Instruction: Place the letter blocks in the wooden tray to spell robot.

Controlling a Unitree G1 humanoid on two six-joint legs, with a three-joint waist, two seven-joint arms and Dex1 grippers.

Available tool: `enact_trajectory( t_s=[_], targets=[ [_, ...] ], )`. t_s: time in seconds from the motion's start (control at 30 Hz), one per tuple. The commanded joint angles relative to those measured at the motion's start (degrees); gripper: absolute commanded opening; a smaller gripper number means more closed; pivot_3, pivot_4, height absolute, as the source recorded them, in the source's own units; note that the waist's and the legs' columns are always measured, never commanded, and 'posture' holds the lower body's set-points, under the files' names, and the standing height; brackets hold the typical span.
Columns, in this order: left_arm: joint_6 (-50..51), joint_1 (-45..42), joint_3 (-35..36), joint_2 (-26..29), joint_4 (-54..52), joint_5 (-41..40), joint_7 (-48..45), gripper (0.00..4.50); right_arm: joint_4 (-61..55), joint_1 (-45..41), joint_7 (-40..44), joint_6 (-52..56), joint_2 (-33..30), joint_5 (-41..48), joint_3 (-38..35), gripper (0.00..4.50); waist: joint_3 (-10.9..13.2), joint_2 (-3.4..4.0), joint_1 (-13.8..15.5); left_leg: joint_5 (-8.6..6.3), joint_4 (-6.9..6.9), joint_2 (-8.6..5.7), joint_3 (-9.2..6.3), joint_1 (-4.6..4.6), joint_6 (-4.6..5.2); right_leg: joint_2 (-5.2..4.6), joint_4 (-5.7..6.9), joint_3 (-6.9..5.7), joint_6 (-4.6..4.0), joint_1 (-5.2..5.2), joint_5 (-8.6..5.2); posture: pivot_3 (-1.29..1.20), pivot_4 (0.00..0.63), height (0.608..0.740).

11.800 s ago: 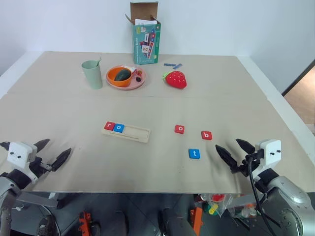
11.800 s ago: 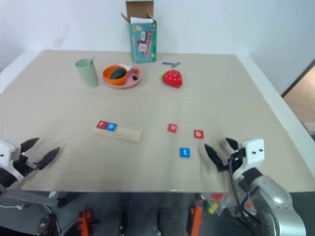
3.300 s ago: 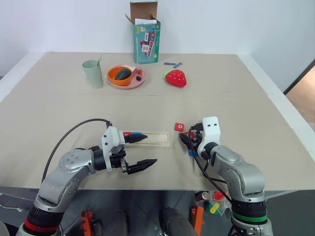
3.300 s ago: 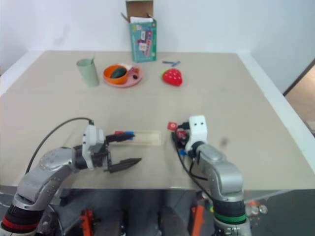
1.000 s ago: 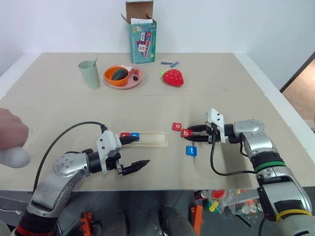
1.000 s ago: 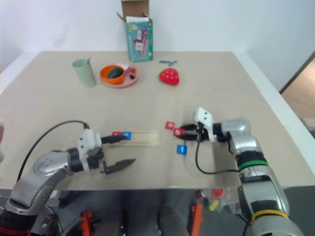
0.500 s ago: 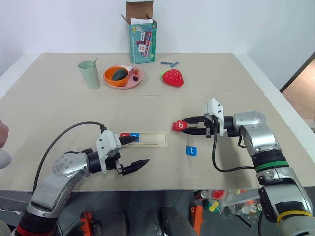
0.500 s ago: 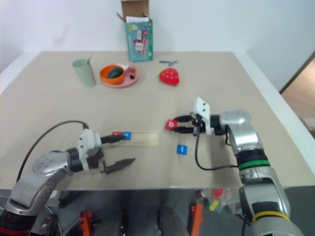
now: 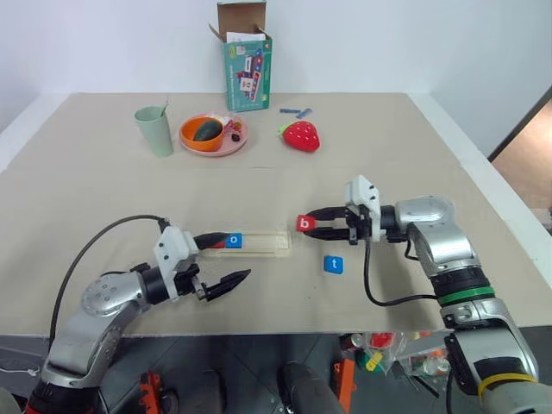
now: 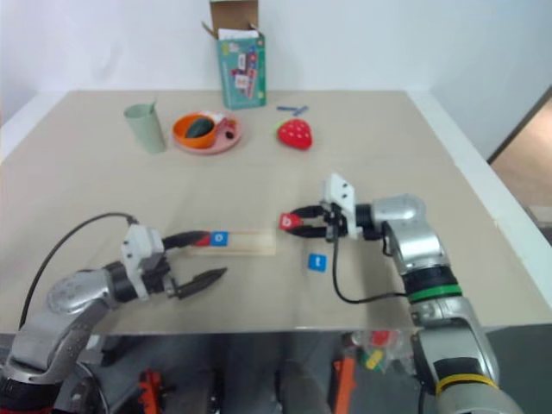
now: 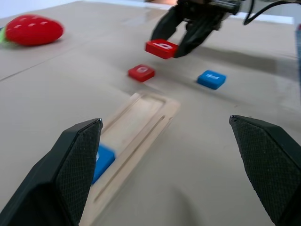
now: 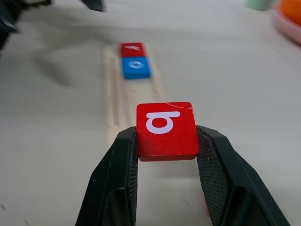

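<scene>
From the head camera I see my right gripper (image 9: pixel 308 223) pinching the red b block (image 9: pixel 304 224) between its two black fingers, holding it clear above the table (image 9: pixel 388 164) just past the right end of the wooden tray (image 9: pixel 259 244). The tray lies flat near the front of the table, with a red block (image 9: pixel 216 242) and a blue o block (image 9: pixel 234 241) side by side at its left end; the red one is partly hidden by my left gripper's upper finger. The blue t block (image 9: pixel 334 265) rests on the table below the held block, well apart from the tray. My left gripper (image 9: pixel 226 259) sits at the tray's left end with its fingers spread wide, one over the tray and one in front of it, holding nothing. At the far side stand a green cup (image 9: pixel 155 130), an orange-pink plate (image 9: pixel 205 135), a toy strawberry (image 9: pixel 300 136) and a teal box (image 9: pixel 247 67)

In the left wrist view my two fingers (image 11: pixel 77 162) stand far apart with the tray (image 11: pixel 136 125) between them. Beyond it a red o block (image 11: pixel 141 72) and the blue t block (image 11: pixel 211 79) lie on the table, and the right gripper (image 11: pixel 174 40) carries the b block (image 11: pixel 161 48) above them

In the right wrist view the b block (image 12: pixel 166 128) is clamped between my fingertips (image 12: pixel 123 162), letter up. Beyond it, the tray (image 12: pixel 115 110) with its red block (image 12: pixel 132 49) and blue block (image 12: pixel 136 67) touching
</scene>
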Motion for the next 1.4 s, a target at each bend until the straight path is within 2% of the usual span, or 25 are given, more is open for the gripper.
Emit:
enact_trajectory(
  t_s=[0.03,0.4,0.87,1.27,1.33,1.4],
  targets=[
    [-1.4,0.6,3.3,-0.4,-0.5,-0.5,2.1,4.50,-3.1,-2.5,-0.7,1.8,2.4,-0.8,2.6,1.22,0.0,0.00,0.1,0.00,0.01,0.00,-0.04,0.00,0.00,0.01,0.01,-0.03,-0.01,0.00,0.00,0.00,0.150,0.740],
    [-1.9,2.7,4.1,-1.2,-1.0,-0.9,3.5,4.50,7.4,-10.0,-4.7,2.5,10.9,-7.5,8.8,1.22,0.0,0.00,0.1,0.02,0.03,-0.02,-0.01,-0.03,-0.04,-0.04,0.01,-0.05,-0.02,-0.01,0.01,0.00,0.150,0.740],
    [-2.8,4.7,3.6,-1.1,-2.0,0.0,4.3,4.50,16.6,-14.3,-4.9,0.3,14.1,-11.6,9.8,1.22,0.0,0.00,0.1,0.02,0.01,-0.01,-0.02,-0.06,-0.04,-0.03,0.01,-0.07,-0.04,-0.05,0.00,0.00,0.150,0.740],
    [-3.1,4.6,2.5,-0.8,-2.3,0.9,4.2,4.50,20.3,-14.6,-6.0,-0.9,16.0,-12.9,9.4,1.22,0.0,0.00,0.1,0.02,0.01,-0.01,-0.02,-0.05,-0.05,-0.03,0.01,-0.08,-0.06,-0.05,0.01,0.00,0.150,0.740],
    [-3.0,4.6,2.5,-0.8,-2.4,1.0,4.2,4.50,20.9,-14.8,-6.3,-1.4,16.0,-13.1,9.3,2.23,0.0,0.00,0.1,0.02,0.01,0.00,-0.02,-0.05,-0.05,-0.03,0.01,-0.08,-0.07,-0.05,0.01,0.00,0.150,0.740],
    [-3.0,4.6,2.5,-0.8,-2.4,1.1,4.1,4.50,21.4,-14.9,-6.3,-1.8,16.0,-13.2,9.2,2.78,0.0,0.00,0.1,0.02,0.01,0.00,-0.02,-0.04,-0.05,-0.03,0.01,-0.08,-0.07,-0.05,0.01,0.00,0.150,0.740]
  ],
)
